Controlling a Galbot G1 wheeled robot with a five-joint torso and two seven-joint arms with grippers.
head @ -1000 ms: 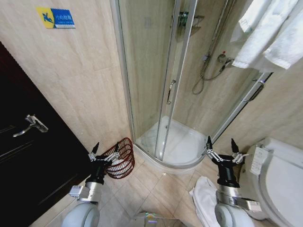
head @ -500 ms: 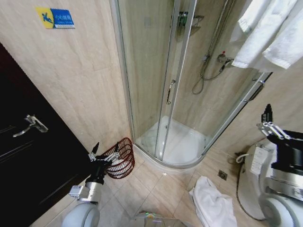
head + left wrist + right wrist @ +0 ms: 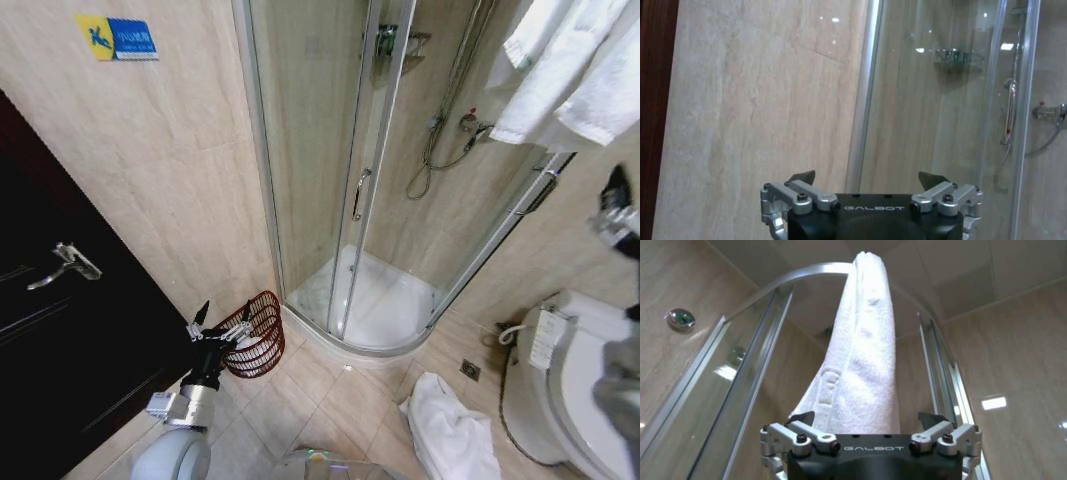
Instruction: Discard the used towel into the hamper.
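The hamper (image 3: 256, 335), a dark red-brown wire basket, stands on the floor against the wall, left of the shower. My left gripper (image 3: 222, 320) hovers open just in front of it; in the left wrist view the left gripper (image 3: 867, 178) faces the wall and shower glass, holding nothing. A white towel (image 3: 450, 432) lies crumpled on the floor tiles by the toilet. More white towels (image 3: 565, 70) hang over the shower's top rail. My right gripper (image 3: 618, 208) is raised at the right edge, blurred. In the right wrist view the right gripper (image 3: 867, 420) is open below a hanging towel (image 3: 863, 350).
A glass corner shower (image 3: 350, 180) with a raised white tray fills the middle. A toilet (image 3: 575, 380) stands at the right and a dark door (image 3: 70, 320) at the left. A floor drain (image 3: 469, 369) sits between shower and toilet.
My right arm has risen from low above the floor towel up to the right edge, uncovering the towel on the tiles. The left arm and hamper have not moved.
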